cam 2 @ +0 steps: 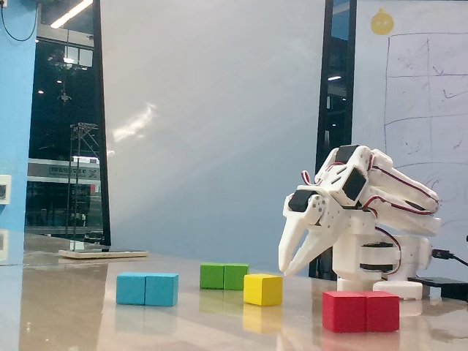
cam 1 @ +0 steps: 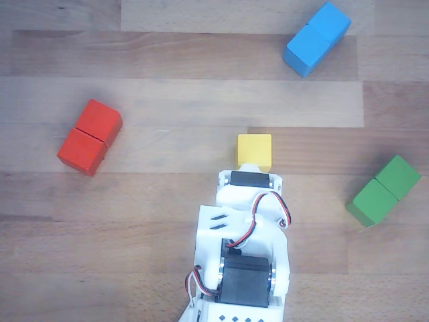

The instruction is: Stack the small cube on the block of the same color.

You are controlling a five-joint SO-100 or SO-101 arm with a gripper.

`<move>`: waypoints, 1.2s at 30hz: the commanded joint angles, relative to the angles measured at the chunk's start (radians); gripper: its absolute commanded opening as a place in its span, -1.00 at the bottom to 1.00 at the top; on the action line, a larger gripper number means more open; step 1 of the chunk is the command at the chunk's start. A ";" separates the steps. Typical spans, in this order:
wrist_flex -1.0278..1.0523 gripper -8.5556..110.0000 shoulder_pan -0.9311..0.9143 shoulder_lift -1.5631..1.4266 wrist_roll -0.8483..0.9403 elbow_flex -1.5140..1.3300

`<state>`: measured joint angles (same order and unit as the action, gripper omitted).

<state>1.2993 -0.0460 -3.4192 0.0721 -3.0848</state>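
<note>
In the other view, looking down on the wooden table [cam 1: 174, 100], the small yellow cube [cam 1: 255, 150] lies near the middle, just ahead of the white arm [cam 1: 244, 255]. Three two-cube blocks lie around it, well apart: a red block [cam 1: 89, 136] to the left, a blue block [cam 1: 317, 38] at upper right and a green block [cam 1: 384, 190] to the right. No other yellow block shows, so the matching target cannot be found here. The pincer itself is hidden under the arm's body in this view.

In the fixed view, from the side, the arm is folded low over its base and the pincer [cam 2: 287, 266] points down, hanging above the table just right of the yellow cube [cam 2: 262, 289] and not touching it. Its fingers look shut and hold nothing. The green block [cam 2: 224, 276] sits behind the cube, the blue block [cam 2: 147, 289] to the left, the red block [cam 2: 360, 311] nearest the camera.

The step in hand looks like the approach to grasp. The next move likely calls for reaching forward, centring the fingers over the cube and lowering around it.
</note>
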 commanded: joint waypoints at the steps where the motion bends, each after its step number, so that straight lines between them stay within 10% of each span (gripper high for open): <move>1: 0.012 -0.85 0.006 -0.032 0.008 0.074; 26: 0.328 -0.85 0.018 1.408 0.008 1.609; 36: 0.423 -0.85 0.020 1.591 0.008 1.551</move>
<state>1.7012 -0.0368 -1.8331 0.0752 -1.5248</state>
